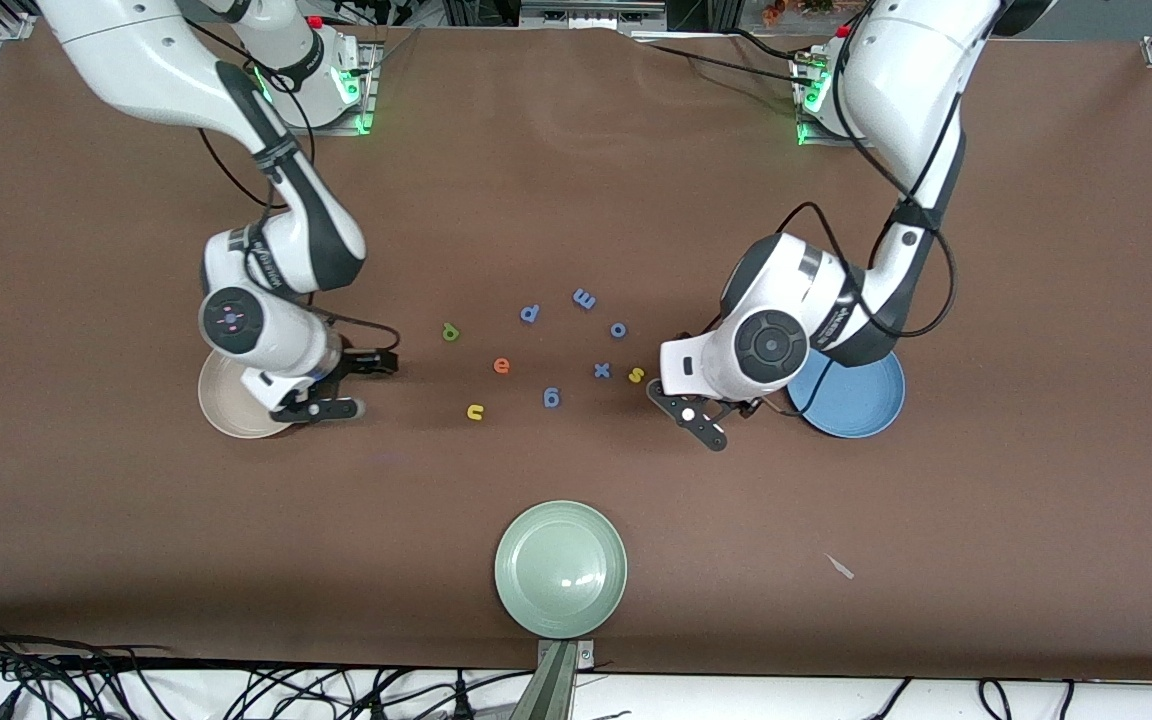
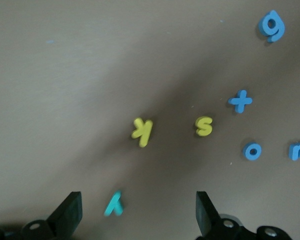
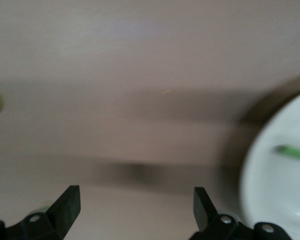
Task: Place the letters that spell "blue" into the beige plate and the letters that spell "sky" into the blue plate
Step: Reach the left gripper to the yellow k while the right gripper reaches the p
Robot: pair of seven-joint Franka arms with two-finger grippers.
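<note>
1. Front view: the right gripper [image 1: 341, 385] is seen spread at the edge of the beige plate [image 1: 226, 405], near the table's right-arm end. The left gripper [image 1: 686, 410] is held spread beside the blue plate [image 1: 861, 400]. The green b [image 1: 450, 332], orange e [image 1: 501, 366], yellow u [image 1: 475, 411] and yellow s [image 1: 636, 375] lie mid-table, unsorted.

2. Left wrist view: the yellow k [image 2: 142, 131] and teal y [image 2: 113, 204] are shown on the table, the y between the open fingers; the sky letters are judged all left to place.

3. Right wrist view: a thin green bar [image 3: 293, 152], judged the l, is seen in the beige plate; nothing is gripped.
</note>
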